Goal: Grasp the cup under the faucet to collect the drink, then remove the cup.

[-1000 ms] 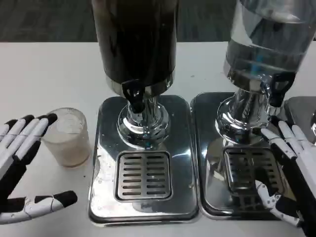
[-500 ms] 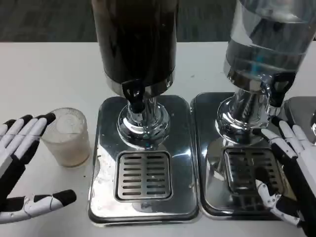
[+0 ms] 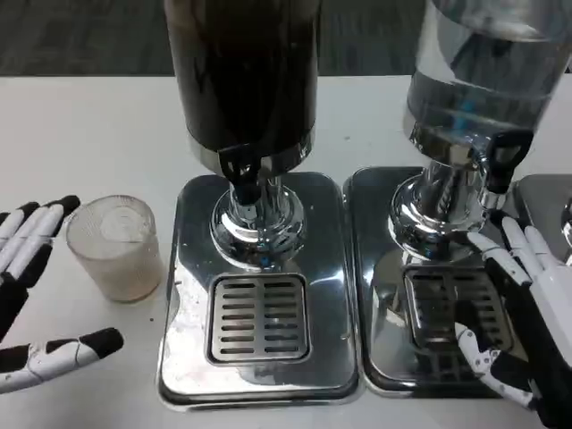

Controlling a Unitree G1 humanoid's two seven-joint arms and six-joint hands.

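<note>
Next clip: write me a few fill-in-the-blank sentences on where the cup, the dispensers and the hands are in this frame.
1. The cup stands on the white table, to the ____ of the dark dispenser's drip tray in the picture.
2. The dispenser nearest the cup holds a ____ liquid.
3. The left hand is open and ____ the cup.
4. The right hand hovers over the drip tray of the ____ dispenser.

Missing words: left; dark; not touching; clear

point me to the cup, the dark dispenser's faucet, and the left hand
cup (image 3: 114,259), head view, on its frosted side wall.
faucet (image 3: 241,179), head view, on the black tap below the dark tank.
left hand (image 3: 27,295), head view, on the palm between fingers and thumb.
</note>
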